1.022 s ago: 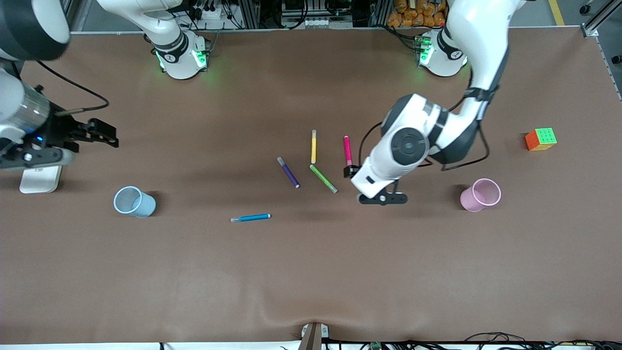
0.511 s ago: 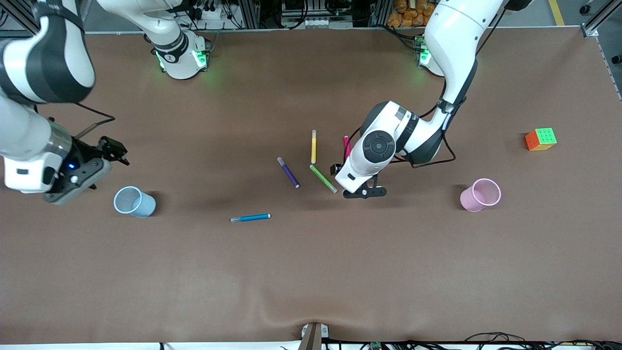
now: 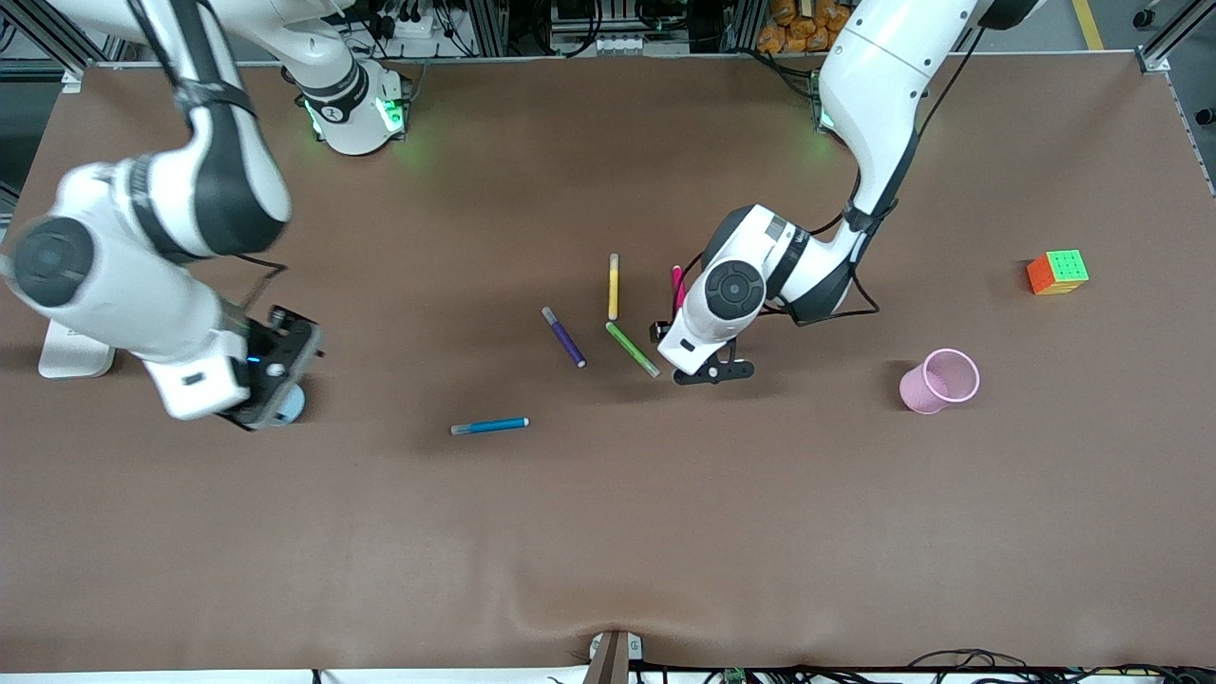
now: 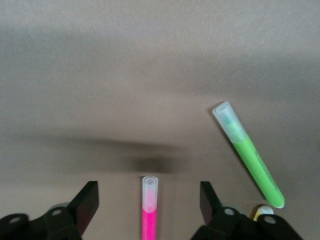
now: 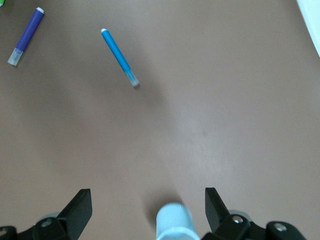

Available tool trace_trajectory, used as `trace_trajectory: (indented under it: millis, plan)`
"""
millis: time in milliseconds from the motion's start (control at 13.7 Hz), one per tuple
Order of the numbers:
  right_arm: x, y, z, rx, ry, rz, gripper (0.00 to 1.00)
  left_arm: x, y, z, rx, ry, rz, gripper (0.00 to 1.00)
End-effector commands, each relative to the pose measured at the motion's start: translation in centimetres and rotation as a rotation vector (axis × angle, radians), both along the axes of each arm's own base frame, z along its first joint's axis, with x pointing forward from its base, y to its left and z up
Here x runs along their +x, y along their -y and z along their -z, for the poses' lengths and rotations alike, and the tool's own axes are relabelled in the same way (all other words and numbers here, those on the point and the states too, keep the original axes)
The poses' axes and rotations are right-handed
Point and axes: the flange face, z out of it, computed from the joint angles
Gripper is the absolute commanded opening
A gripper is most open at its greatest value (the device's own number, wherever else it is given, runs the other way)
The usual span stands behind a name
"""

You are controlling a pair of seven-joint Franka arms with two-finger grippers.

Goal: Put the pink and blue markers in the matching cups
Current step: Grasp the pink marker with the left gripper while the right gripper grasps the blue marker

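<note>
The pink marker [image 3: 676, 283] lies on the brown table beside the yellow and green ones. My left gripper [image 3: 667, 331] hangs low over it and stands open. In the left wrist view the pink marker [image 4: 149, 212] lies between the two fingers of the left gripper [image 4: 148, 192] and touches neither. The blue marker [image 3: 489, 426] lies alone, nearer the front camera. My right gripper [image 3: 281, 366] is over the pale blue cup [image 3: 291, 407], which its hand mostly hides. The right gripper [image 5: 147, 195] is open with the blue cup [image 5: 173, 222] well below its fingers. The pink cup [image 3: 939, 380] stands toward the left arm's end.
A purple marker [image 3: 563, 336], a yellow marker [image 3: 614, 285] and a green marker [image 3: 632, 349] lie close by the pink one. A colourful cube [image 3: 1057, 272] sits at the left arm's end. A white block [image 3: 71, 361] lies at the right arm's end.
The right arm swung in from the table's end and now hangs over the blue cup. The left hand shifted over the pink marker and lowered, covering most of it.
</note>
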Motion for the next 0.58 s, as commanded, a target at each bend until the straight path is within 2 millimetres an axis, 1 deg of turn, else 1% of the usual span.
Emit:
trace_trajectory:
  millis: [0, 73, 219, 292, 365, 511]
  plan:
    - [0.2, -5.4, 2.4, -0.005, 0.028, -0.098, 1.00, -0.4, 0.2, 1.0, 0.002, 0.009, -0.031, 0.85]
    - [0.2, -6.5, 3.6, -0.011, 0.028, -0.112, 1.00, -0.5, 0.2, 1.6, 0.009, 0.000, -0.040, 0.85]
    - [0.9, -7.6, 6.7, -0.013, 0.041, -0.101, 1.00, -1.2, 0.2, 2.4, 0.019, -0.012, -0.038, 0.82]
    - [0.6, -9.7, 8.1, -0.016, 0.050, -0.088, 1.00, -1.2, 0.2, 2.4, 0.018, -0.011, -0.038, 0.79]
    - [0.7, -10.8, 10.0, -0.045, 0.061, -0.110, 1.00, -1.2, 0.2, 2.5, 0.019, -0.012, -0.038, 0.75]
    - [1.4, -11.4, 12.6, -0.065, 0.102, -0.136, 1.00, -1.3, 0.3, 2.5, 0.019, -0.014, -0.045, 0.74]
